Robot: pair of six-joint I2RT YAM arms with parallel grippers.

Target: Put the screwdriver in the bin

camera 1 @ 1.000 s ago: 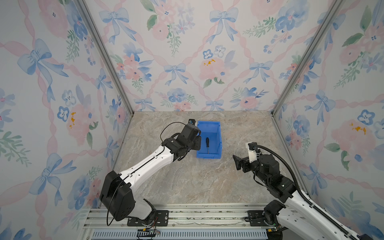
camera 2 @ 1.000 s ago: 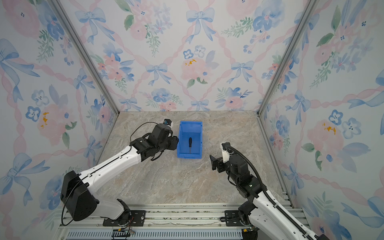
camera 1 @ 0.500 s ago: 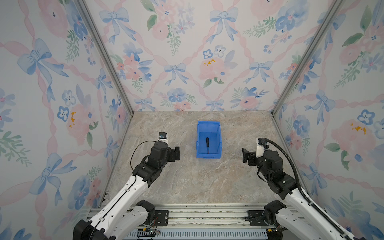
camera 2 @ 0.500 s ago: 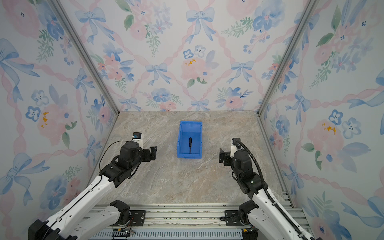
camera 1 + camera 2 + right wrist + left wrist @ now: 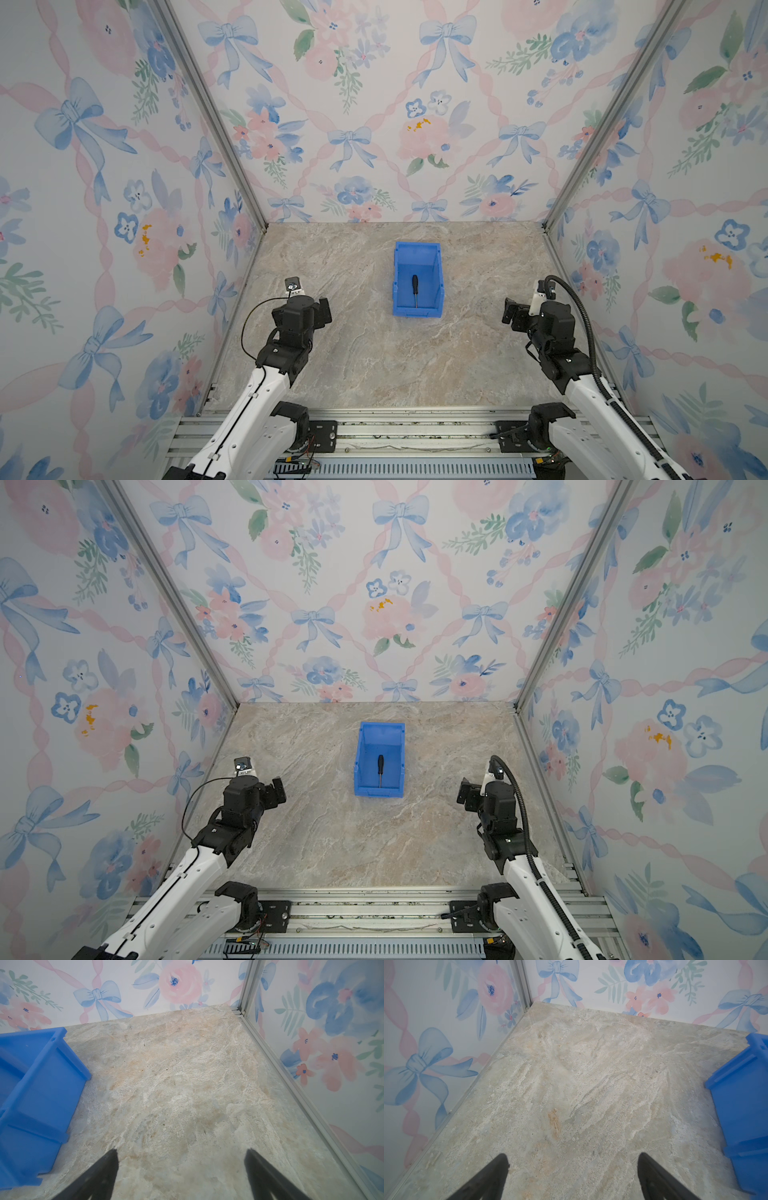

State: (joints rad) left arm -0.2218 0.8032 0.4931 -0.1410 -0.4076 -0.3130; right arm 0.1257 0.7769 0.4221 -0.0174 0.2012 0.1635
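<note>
Left of the bin (image 5: 417, 254), left end effector (image 5: 572, 1157) hovers spread, arm (image 5: 266, 386) folded

Left arm (image 5: 266, 390): white links, black joints, bent at the elbow, wrist low and close to its base, on the left in both top views. Left gripper (image 5: 572, 1160): black fingers (image 5: 492, 1176) spread wide, empty, pointing forward and slightly down. Right arm (image 5: 602, 415): same build, same bent pose, on the right. Right gripper (image 5: 180, 1152): fingers wide apart, empty
</note>
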